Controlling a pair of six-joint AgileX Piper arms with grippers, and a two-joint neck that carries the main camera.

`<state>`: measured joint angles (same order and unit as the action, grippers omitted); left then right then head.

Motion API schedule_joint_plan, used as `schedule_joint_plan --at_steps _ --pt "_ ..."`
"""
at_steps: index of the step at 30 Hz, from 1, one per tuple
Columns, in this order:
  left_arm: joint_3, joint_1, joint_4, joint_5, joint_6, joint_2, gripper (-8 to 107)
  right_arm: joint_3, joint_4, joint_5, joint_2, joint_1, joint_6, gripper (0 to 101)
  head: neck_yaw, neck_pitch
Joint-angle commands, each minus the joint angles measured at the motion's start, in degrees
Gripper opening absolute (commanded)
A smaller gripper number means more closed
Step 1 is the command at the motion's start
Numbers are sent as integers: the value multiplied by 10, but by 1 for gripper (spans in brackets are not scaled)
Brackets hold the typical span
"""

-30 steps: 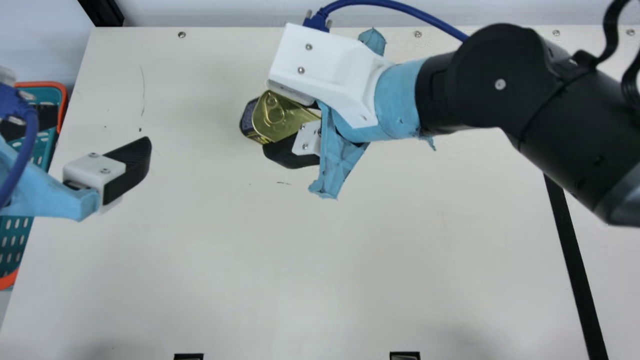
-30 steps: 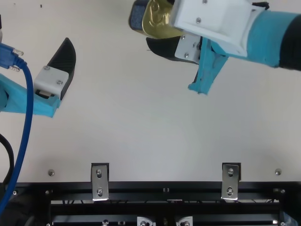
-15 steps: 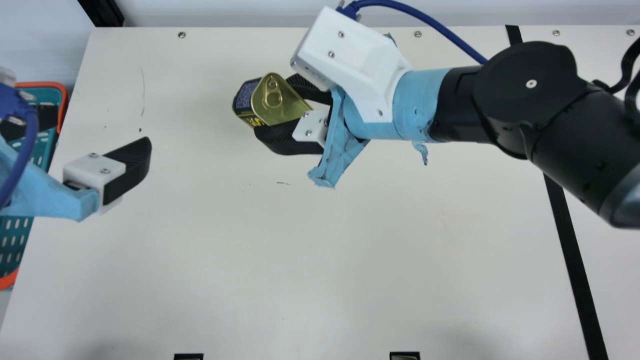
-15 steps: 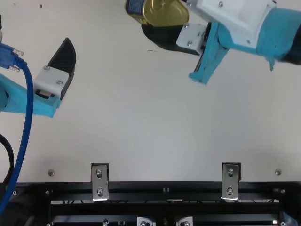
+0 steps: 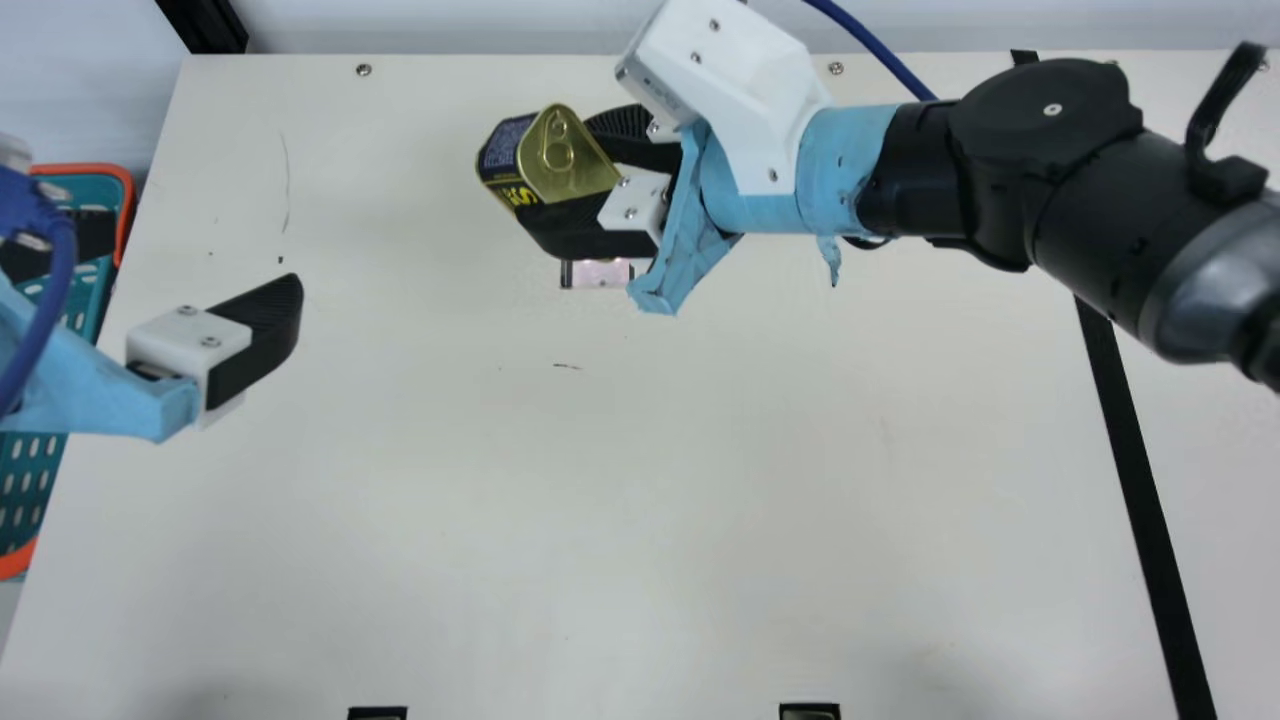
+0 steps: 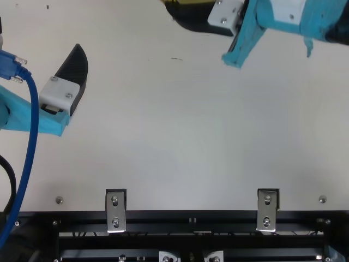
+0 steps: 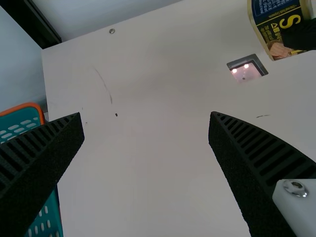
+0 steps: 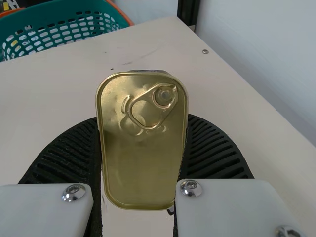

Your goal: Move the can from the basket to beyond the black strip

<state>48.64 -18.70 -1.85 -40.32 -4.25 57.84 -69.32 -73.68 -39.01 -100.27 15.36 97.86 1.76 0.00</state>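
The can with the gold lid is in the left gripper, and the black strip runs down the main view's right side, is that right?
Not quite. The can with the gold lid is in the right gripper, as the right wrist view shows. The black strip does run down the main view's right side.

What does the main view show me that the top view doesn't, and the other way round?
Main view, beyond the top view: the green basket with its orange rim, the black strip, and the pull ring on the can.
Top view, beyond the main view: the long black rail along the table's near edge.
Both: my left gripper, my right gripper holding the can, though the top view catches just a gold sliver of it, and the blue cable at the left.
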Motion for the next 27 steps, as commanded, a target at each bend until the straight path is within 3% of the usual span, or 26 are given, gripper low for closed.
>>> schedule_joint_plan --at_steps 1,18,27 --pt "0 0 0 0 0 0 90 -4 -18 -6 -13 -4 15 0 1 -1" --pt "0 0 0 0 0 0 90 -26 -82 -11 -80 -13 80 0 1 -1" --pt "0 0 0 0 0 0 90 -22 -90 -8 -71 -16 85 0 1 -1"
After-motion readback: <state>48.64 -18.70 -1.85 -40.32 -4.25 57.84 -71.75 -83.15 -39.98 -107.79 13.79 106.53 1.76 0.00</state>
